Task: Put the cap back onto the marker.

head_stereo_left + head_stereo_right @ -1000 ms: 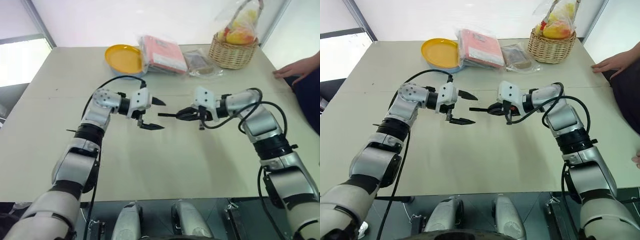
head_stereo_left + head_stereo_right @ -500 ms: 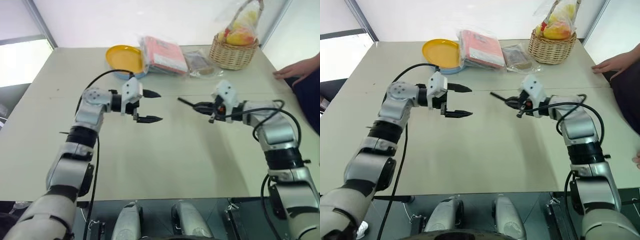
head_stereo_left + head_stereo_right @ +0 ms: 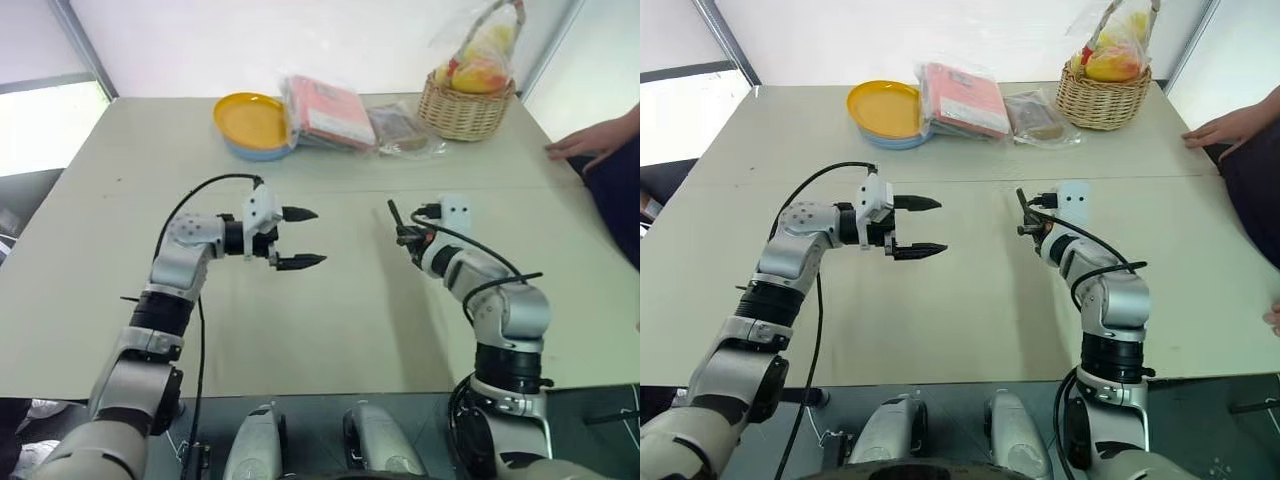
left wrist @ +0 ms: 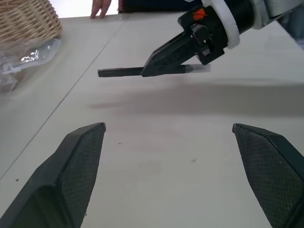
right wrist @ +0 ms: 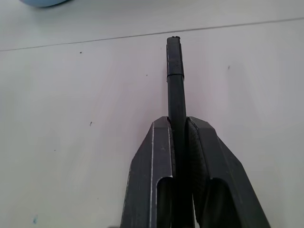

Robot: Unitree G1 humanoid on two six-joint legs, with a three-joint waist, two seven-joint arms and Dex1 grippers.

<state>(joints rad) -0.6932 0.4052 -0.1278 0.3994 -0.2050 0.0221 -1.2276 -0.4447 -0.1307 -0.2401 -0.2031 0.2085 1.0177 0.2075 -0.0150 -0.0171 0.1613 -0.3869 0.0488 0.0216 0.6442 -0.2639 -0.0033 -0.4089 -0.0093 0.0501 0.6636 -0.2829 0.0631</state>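
My right gripper [image 5: 178, 118] is shut on the marker [image 5: 175, 95], a slim black stick that juts out past its fingertips. The marker's far end is a short section set off by a seam, the cap [image 5: 174, 57], sitting on the marker. In the head views the marker [image 3: 392, 212] points up and away from me above the table, right of centre. My left gripper [image 3: 318, 236] hovers to the left of it, well apart, open and empty, its fingers aimed at the right gripper [image 4: 145, 71].
At the back of the beige table [image 3: 330, 320] lie a yellow plate [image 3: 250, 118], a red packet [image 3: 325, 108], a clear bag [image 3: 400, 125] and a wicker basket [image 3: 467, 100] of fruit. A person's hand [image 3: 590, 135] rests at the right edge.
My right arm swung right and down and rolled, so the marker now points away instead of toward the left gripper. The left gripper drew back a little, still open.
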